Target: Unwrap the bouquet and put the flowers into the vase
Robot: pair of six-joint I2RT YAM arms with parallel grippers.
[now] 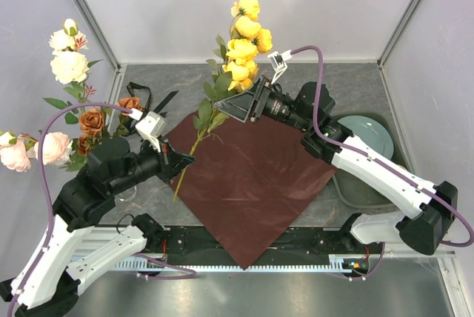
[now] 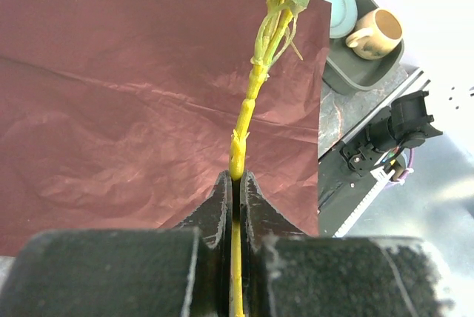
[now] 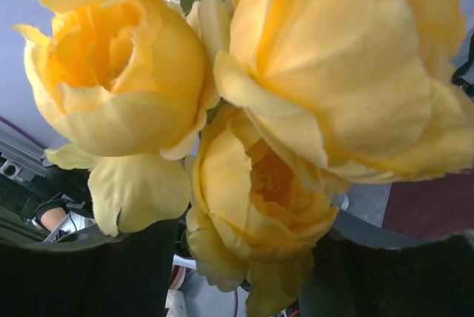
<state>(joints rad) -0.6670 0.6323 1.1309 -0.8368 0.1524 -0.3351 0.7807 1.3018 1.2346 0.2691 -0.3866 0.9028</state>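
Clenching the thin, seemingly stiff lower stem (image 2: 248,102) of a light yellow spray (image 1: 244,43) above the spread wrapping paper (image 2: 111,95), the left fingers (image 2: 215,209) had the sound hold, while beyond them the right fingers (image 3: 111,272) stood apart around soft, crushable blooms (image 3: 259,184).

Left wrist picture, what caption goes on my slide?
Left claw shut on a yellow-green flower stem over flat maroon wrapping paper.

**Top:** you are looking down from high behind the near edge of the table (image 1: 355,84), taking in all of it.
**Left wrist:** you are sighting closely along the left tool (image 2: 235,180) and the stem (image 2: 248,102) over the maroon paper (image 2: 111,95), which the top view is also showing.
**Right wrist:** you are crowding the yellow blooms (image 3: 259,184).
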